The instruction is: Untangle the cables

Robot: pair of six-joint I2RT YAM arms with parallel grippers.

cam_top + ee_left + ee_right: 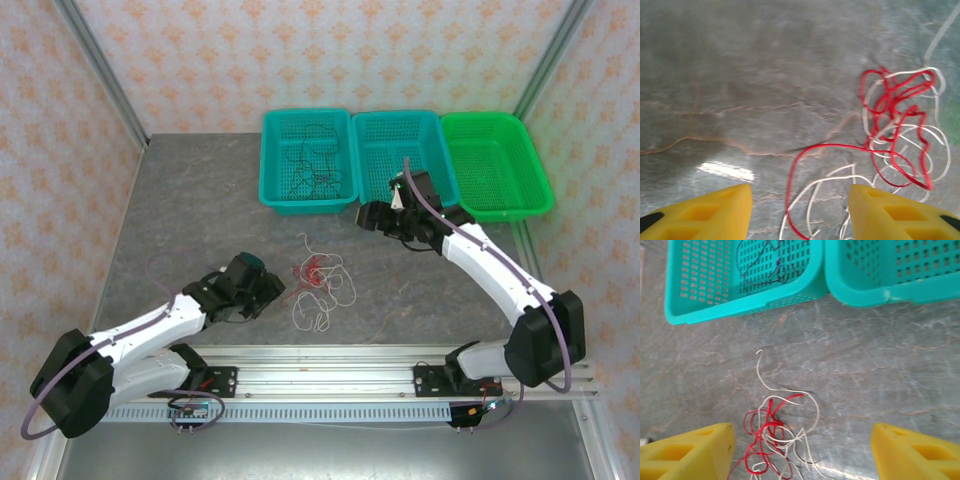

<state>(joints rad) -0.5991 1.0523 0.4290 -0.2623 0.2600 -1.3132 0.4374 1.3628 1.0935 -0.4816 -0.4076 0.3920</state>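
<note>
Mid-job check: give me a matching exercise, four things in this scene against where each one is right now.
Things:
1. black cable
2. red cable
3. green basket
4. left claw

Places:
A. far right of the basket row
B. inside the leftmost teal basket
C. tangled with the white cable on the table
D. open, aimed at the tangle

Pairs: 1-B, 2-C, 3-A, 4-D
</note>
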